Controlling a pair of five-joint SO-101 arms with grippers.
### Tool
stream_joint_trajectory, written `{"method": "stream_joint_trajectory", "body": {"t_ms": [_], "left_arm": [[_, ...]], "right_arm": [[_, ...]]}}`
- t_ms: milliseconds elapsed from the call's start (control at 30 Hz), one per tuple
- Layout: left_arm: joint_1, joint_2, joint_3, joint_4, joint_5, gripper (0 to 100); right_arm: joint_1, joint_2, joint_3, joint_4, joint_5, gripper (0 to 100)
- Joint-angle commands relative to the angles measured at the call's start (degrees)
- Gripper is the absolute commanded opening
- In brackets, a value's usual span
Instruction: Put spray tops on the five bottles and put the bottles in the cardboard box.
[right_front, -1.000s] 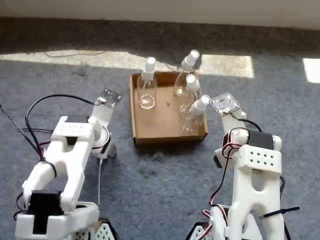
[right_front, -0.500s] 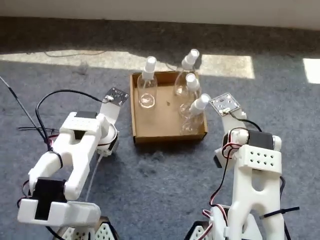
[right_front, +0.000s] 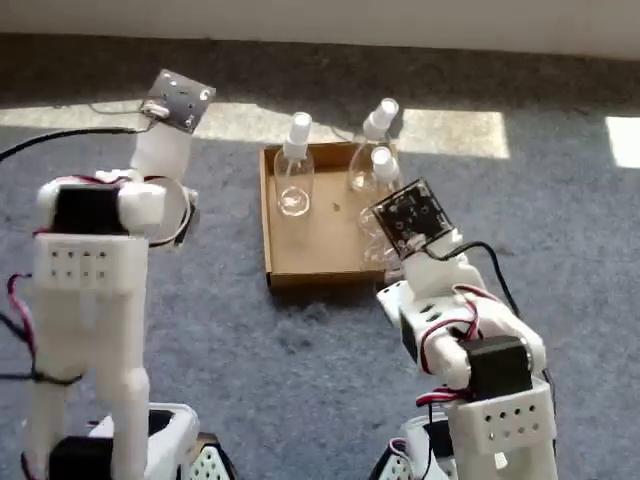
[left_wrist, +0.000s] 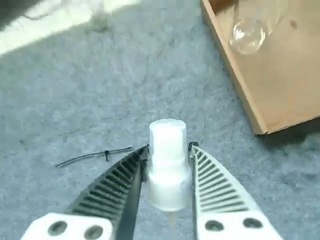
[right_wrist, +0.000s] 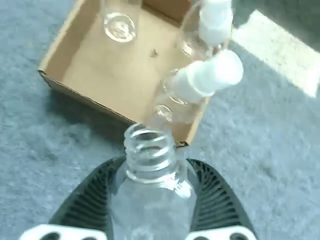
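1. High view. The cardboard box (right_front: 325, 245) lies on the carpet (right_front: 300, 340) between the two arms. Capped bottles (right_front: 293, 175) stand inside it, mostly toward its far side. The left arm (right_front: 90, 260) is raised well apart from the box, and the right arm (right_front: 460, 330) is at the box's near right corner.

2. Left wrist view. The left pincer (left_wrist: 168, 150) pinches a spray top (left_wrist: 167, 165) by its sides, head upward, above the carpet and apart from the box wall. A thin tube (left_wrist: 171, 218) just shows beneath it. The top is judged light and stiff, with smooth sides that could twist in the grip. The tube looks slender and easily bent, so the hold belongs on the collar.

3. Right wrist view. The right pincer (right_wrist: 156, 167) pinches an open bottle (right_wrist: 150, 200) upright by its body, just in front of the box's near wall. The threaded neck (right_wrist: 147, 147) stands free above the fingertips. The bottle appears empty, so it is judged light, with clear, slick walls that may flex under pressure. A grasp below the shoulder suits it and leaves the threads clear for the top.
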Motion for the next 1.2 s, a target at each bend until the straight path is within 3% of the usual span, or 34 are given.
{"method": "stream_joint_trajectory", "body": {"t_ms": [0, 200, 400, 533, 733, 1000, 1167], "left_arm": [[-0.04, -11.38, -9.01, 2.37, 0.44, 3], [0.48, -20.00, -14.73, -6.77, 6.77, 2], [13.23, -20.70, -14.64, -16.44, 11.87, 2], [20.09, -20.62, -14.55, -21.89, 16.97, 2], [25.27, -20.88, -14.46, -23.91, 15.03, 2], [25.36, -21.23, -5.05, -24.00, 18.29, 2], [29.05, -28.09, 1.36, -29.54, 20.04, 2]], "right_arm": [[-7.78, -0.84, -3.38, -2.95, -2.29, 0.3], [-18.95, 0.48, -1.01, -20.35, -4.13, 0.3], [-26.77, 0.04, 5.76, -26.42, -5.45, 0.6], [-27.82, -0.13, 14.02, -34.86, -5.54, 0.5], [-27.65, -11.12, 31.43, -53.49, -11.43, 0.4], [-27.47, -31.78, 41.71, -48.75, -11.69, 0.4], [-23.08, -34.86, 41.80, -46.46, -11.96, 0.4]]}}
